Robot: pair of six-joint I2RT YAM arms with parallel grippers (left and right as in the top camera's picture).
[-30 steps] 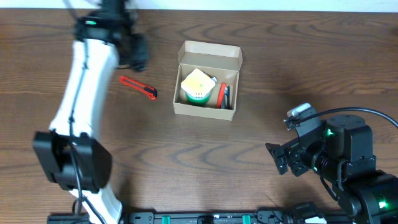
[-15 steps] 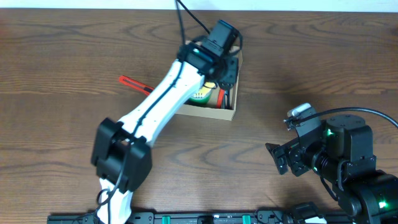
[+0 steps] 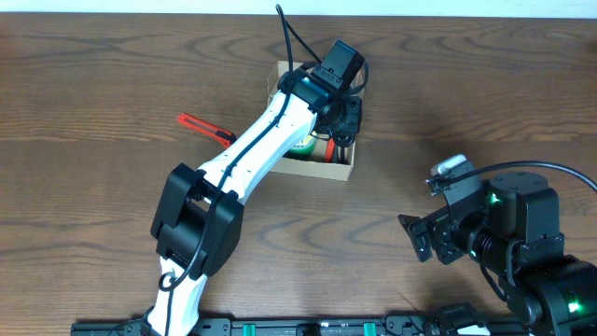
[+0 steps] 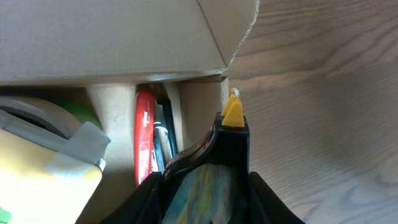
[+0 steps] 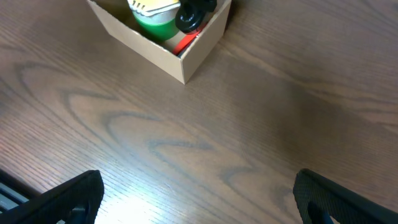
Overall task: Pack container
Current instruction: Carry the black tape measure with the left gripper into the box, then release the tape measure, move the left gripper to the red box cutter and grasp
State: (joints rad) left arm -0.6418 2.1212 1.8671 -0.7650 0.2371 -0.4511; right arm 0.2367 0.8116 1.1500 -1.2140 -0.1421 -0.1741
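Container (image 3: 322, 169); left end effector (image 3: 341, 119) around tool (image 4: 231, 134)

Nothing readable is showing in any view. The container (image 3: 322, 169) is showing plain cardboard inside and out (same in the left wrist close-up), and the red cutter (image 3: 201, 125) lying on the table is appearing too small for any marking to be made out.

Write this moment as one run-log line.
left fingers: over container, state unclear | right fingers: open, apart from container | red cutter: on table, outside container
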